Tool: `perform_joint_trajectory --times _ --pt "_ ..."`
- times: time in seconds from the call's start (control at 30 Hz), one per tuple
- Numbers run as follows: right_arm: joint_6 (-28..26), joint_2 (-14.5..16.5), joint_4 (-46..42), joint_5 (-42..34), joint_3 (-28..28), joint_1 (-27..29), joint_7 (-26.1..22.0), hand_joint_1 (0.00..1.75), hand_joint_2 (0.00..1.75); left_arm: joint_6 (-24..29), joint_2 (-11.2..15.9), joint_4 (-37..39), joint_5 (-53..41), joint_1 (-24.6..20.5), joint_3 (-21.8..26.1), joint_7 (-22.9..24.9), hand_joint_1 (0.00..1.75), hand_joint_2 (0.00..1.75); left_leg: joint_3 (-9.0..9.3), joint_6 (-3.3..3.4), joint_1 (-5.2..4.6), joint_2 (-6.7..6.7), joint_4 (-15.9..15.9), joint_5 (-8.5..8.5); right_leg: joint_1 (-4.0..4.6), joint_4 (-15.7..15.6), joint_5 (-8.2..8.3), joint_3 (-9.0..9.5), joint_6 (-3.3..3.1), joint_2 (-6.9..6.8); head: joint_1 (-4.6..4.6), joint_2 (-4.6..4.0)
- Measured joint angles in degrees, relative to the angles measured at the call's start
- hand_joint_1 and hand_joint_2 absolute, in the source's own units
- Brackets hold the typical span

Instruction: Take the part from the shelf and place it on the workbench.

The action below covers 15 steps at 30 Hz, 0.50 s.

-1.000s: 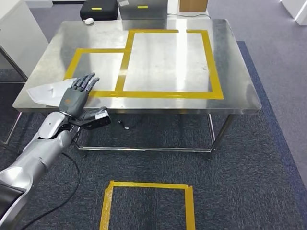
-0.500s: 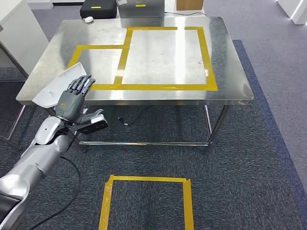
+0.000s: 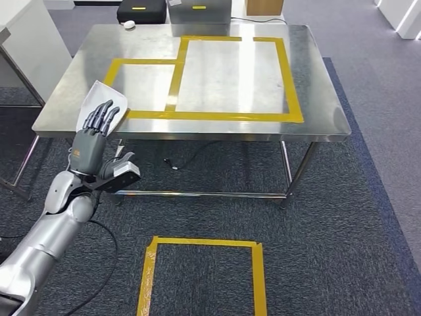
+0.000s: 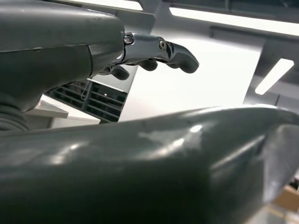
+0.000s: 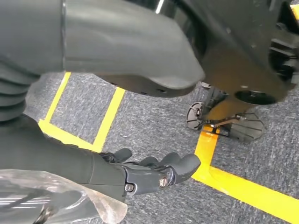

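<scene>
In the head view, the left robot hand [image 3: 93, 139] is raised near the front-left corner of the steel table [image 3: 318, 99], fingers pointing up and the thumb out to the side. A flat white part [image 3: 99, 99] stands behind those fingers, tilted and overlapping the table's corner beside the yellow tape outline [image 3: 293, 99]. The fingers lie against the part and the robot hand appears to hold it, though the grip itself is hidden. A black case [image 3: 141, 10] sits on the floor beyond the table, and a yellow tape square [image 3: 256, 276] marks the carpet in front.

In the left wrist view, dark fingers [image 4: 176, 53] reach across a bright white surface, probably the part.

In the right wrist view, the right robot hand [image 5: 148, 172] hangs over grey carpet with yellow tape lines [image 5: 105, 123], its fingers loosely curled around nothing.
</scene>
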Motion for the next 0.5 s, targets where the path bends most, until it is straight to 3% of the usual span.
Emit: perform_joint_trajectory --times 0.13,0.2,0.27,0.3,0.33,0.37,0.43,0.5 --pt "-1.7 1.4 0.0 0.2 0.0 0.4 0.7 0.0 0.0 2.5 -0.3 -4.6 5.8 8.5 3.6 -3.4 0.0 0.0 -0.51 -1.14 0.06 0.01 1.0 -0.78 -0.22 -1.0 0.31 0.29 -1.14 0.21 -0.05 0.0" --pt "-1.9 2.0 0.0 -0.1 -0.1 0.4 0.7 0.0 0.0 2.9 -1.0 -5.5 9.8 13.1 6.0 -5.5 0.0 0.0 -2.46 -1.92 0.4 -0.17 5.7 -3.89 -0.42 -1.2 0.55 0.24 -1.58 0.2 -0.16 0.0" --pt "-2.1 2.4 0.1 -0.8 -0.2 0.5 0.7 0.0 0.0 2.5 -2.2 -5.6 13.9 17.8 8.4 -7.0 0.0 0.0 -5.68 -2.54 0.91 -0.19 13.2 -7.42 -0.43 -1.2 0.57 0.07 -1.68 0.2 -0.23 0.0" --pt "-2.1 2.5 0.1 -1.2 -0.3 0.6 0.7 0.0 0.0 2.0 -2.9 -5.5 15.9 20.2 9.7 -7.8 0.0 0.0 -6.77 -2.75 1.17 -0.19 15.8 -8.25 -0.43 -1.2 0.58 -0.01 -1.67 0.21 -0.25 0.0" --pt "-2.2 2.5 0.1 -1.7 -0.5 0.7 0.8 0.0 0.0 1.5 -3.7 -5.2 17.9 22.4 10.9 -8.6 0.0 0.0 -6.95 -2.92 1.44 -0.19 16.4 -7.97 -0.43 -1.2 0.59 -0.08 -1.65 0.21 -0.27 0.0" --pt "-2.2 2.6 0.1 -2.2 -0.8 0.9 0.8 0.0 0.0 0.9 -4.6 -4.8 19.8 24.2 12.1 -9.4 0.0 0.0 -6.13 -3.05 1.72 -0.19 14.8 -6.74 -0.44 -1.2 0.6 -0.14 -1.62 0.15 -0.28 0.0" --pt "-2.3 2.6 0.1 -3.2 -1.5 1.0 0.9 0.0 0.0 -0.3 -6.4 -3.3 23.7 27.2 14.7 -11.6 0.0 0.0 -2.25 -3.35 2.28 -0.12 7.0 -3.2 -0.46 -1.1 0.62 -0.15 -1.39 0.0 -0.29 0.0" --pt "-2.4 2.6 0.1 -3.8 -2.2 1.0 0.9 0.0 0.0 -1.3 -8.4 -1.4 27.0 29.7 17.5 -13.8 0.0 0.0 0.55 -3.25 2.35 -0.21 1.4 -1.51 -0.29 -1.0 0.61 -0.26 -0.78 0.01 -0.25 0.0"
